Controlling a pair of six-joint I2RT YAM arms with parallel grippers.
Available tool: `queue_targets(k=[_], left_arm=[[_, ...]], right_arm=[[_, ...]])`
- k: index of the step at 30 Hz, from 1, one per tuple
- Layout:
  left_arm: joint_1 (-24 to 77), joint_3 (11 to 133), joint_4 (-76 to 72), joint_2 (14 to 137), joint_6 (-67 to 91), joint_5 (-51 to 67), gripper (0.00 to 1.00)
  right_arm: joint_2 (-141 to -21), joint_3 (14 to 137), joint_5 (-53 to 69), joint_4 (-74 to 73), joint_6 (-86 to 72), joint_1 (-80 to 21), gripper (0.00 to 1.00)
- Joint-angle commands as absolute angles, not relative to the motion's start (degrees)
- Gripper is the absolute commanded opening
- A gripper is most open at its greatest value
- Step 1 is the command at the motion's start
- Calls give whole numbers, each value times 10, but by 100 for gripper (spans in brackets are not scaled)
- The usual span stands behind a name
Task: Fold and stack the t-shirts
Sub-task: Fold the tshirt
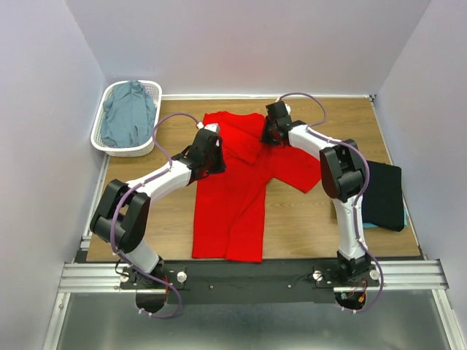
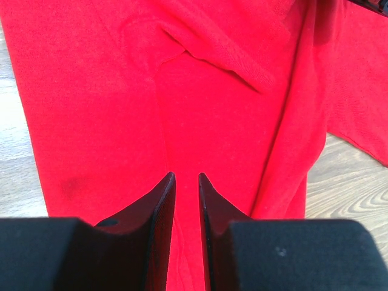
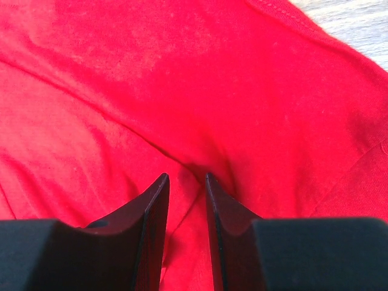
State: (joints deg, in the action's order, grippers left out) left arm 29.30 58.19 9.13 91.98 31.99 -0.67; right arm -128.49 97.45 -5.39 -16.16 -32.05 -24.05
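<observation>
The red t-shirt (image 1: 233, 197) lies spread on the wooden table, its body running toward the near edge, with its upper left part folded inward. My left gripper (image 1: 214, 162) is at its left shoulder, jaws nearly closed and empty above the red cloth (image 2: 187, 176). My right gripper (image 1: 271, 131) is at the upper right shoulder, jaws part open at a raised fold of red cloth (image 3: 187, 176). A folded black t-shirt (image 1: 383, 193) lies at the right edge on top of a teal one (image 1: 372, 227). The grey-blue t-shirt (image 1: 130, 113) is in the basket.
A white lattice basket (image 1: 120, 149) stands at the back left corner. Bare wooden table (image 1: 168, 219) shows left of the red shirt and between it and the black stack. Walls close in on three sides.
</observation>
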Motion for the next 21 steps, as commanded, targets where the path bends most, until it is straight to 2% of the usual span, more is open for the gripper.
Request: queue_targets(k=[1, 9, 18, 21], left_arm=[[288, 579, 92, 906, 317, -20, 29], [286, 570, 89, 902, 317, -21, 29], [286, 552, 79, 918, 333, -43, 29], [286, 569, 80, 930, 336, -60, 30]], right_arm=[[-1307, 991, -47, -165, -314, -245, 37], [-1318, 998, -40, -165, -315, -250, 36], [-1307, 1009, -38, -165, -317, -252, 13], [-1292, 1017, -38, -166, -317, -253, 10]])
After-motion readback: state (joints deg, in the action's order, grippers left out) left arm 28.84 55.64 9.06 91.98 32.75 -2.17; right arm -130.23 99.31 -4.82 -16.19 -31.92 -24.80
